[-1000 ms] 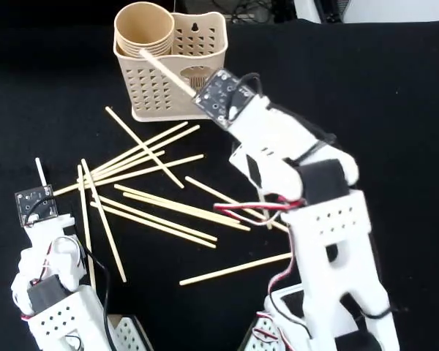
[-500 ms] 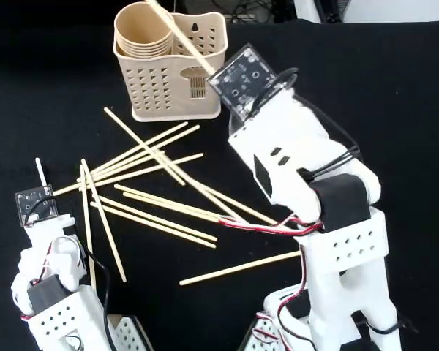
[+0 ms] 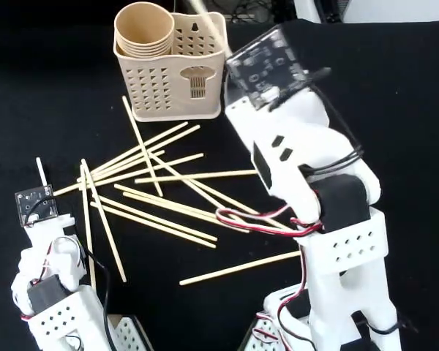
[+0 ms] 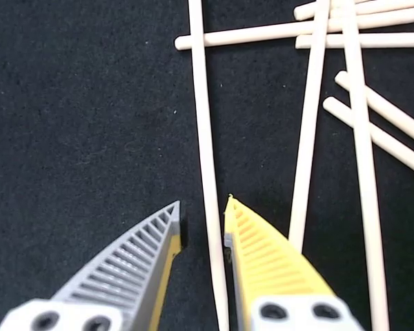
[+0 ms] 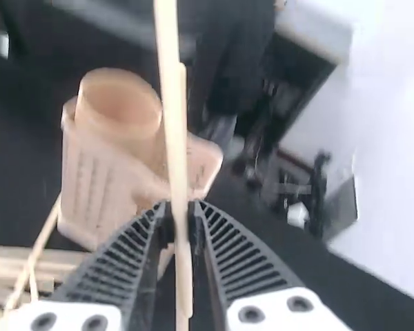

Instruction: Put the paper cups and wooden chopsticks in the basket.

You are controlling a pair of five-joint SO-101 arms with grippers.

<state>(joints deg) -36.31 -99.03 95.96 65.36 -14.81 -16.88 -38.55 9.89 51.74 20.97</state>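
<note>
The right gripper (image 5: 179,210) clamps a pale wooden chopstick (image 5: 168,96) upright near the beige perforated plastic basket (image 3: 161,91). If the chopstick is tilted, it may strike the basket's rim and slip. The left gripper (image 4: 201,207) is open, well apart from the basket.

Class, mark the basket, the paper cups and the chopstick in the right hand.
basket (image 3: 164,91), high view, front wall
paper cups (image 3: 143,28), high view, top cup's mouth
chopstick (image 5: 170,103), right wrist view, middle of shaft

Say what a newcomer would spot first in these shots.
The right gripper sits high beside the basket, shut on a single chopstick. Next come the stacked paper cups at one end of the basket, and the loose chopsticks scattered across the black table.
</note>
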